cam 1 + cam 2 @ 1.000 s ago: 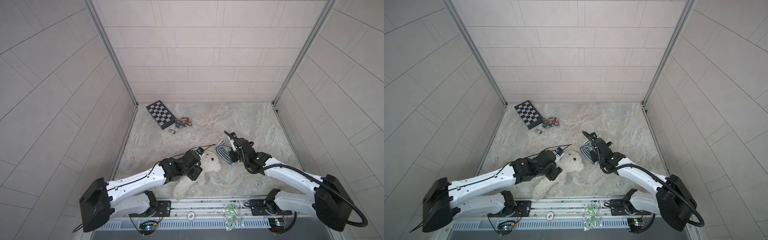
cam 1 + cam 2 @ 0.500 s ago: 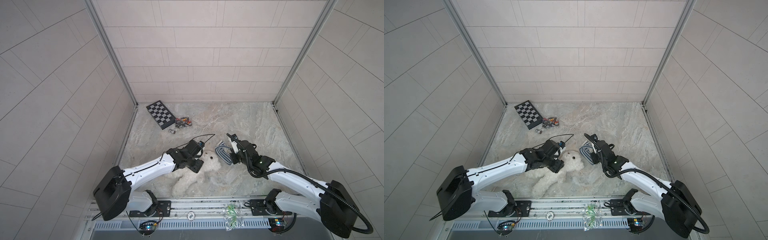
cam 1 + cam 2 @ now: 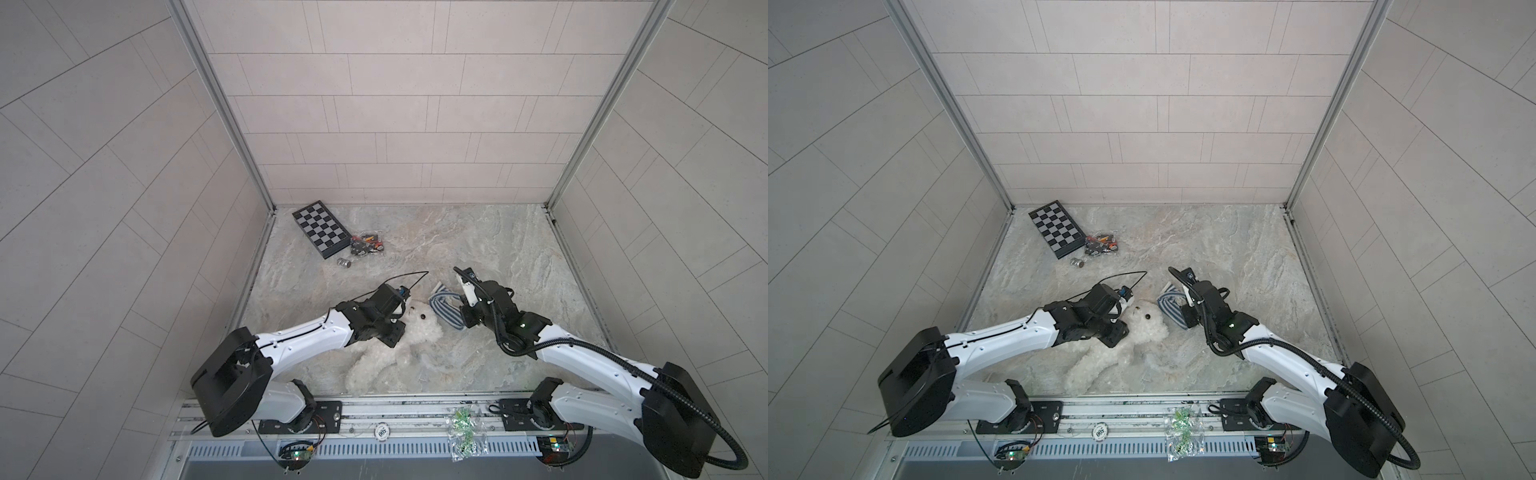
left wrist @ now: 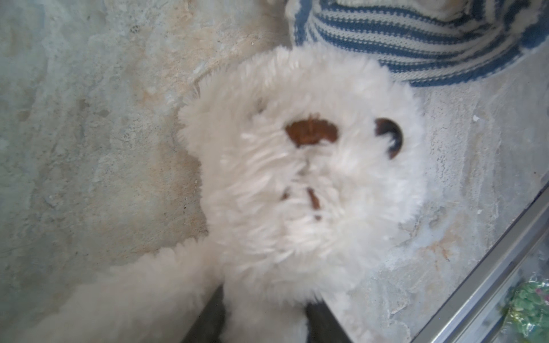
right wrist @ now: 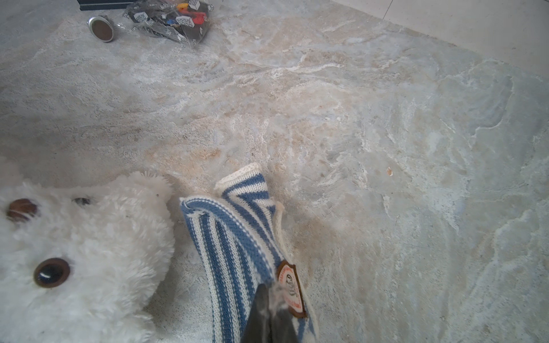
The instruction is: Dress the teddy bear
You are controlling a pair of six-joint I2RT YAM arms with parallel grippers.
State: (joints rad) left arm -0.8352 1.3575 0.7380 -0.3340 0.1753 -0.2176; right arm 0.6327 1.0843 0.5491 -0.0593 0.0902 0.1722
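A: While the teddy bear (image 3: 419, 332) lies by the counter's (image 3: 478, 249) front edge, what about the tools?

B: The right tool (image 5: 269, 314) pinches the striped shirt (image 5: 234, 246) tight. The left tool (image 4: 264, 314) sits around the bear; I can't tell if it squeezes.

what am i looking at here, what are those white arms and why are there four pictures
The left arm and right arm are robots reaching over a marbled table. Two pictures look down from overhead; two come from wrist cameras. A white bear lies face up. The right end effector is shut on a striped shirt beside the bear's head. The left end effector straddles the bear; whether it squeezes is unclear. At the back lie a chessboard and a bag of small parts.
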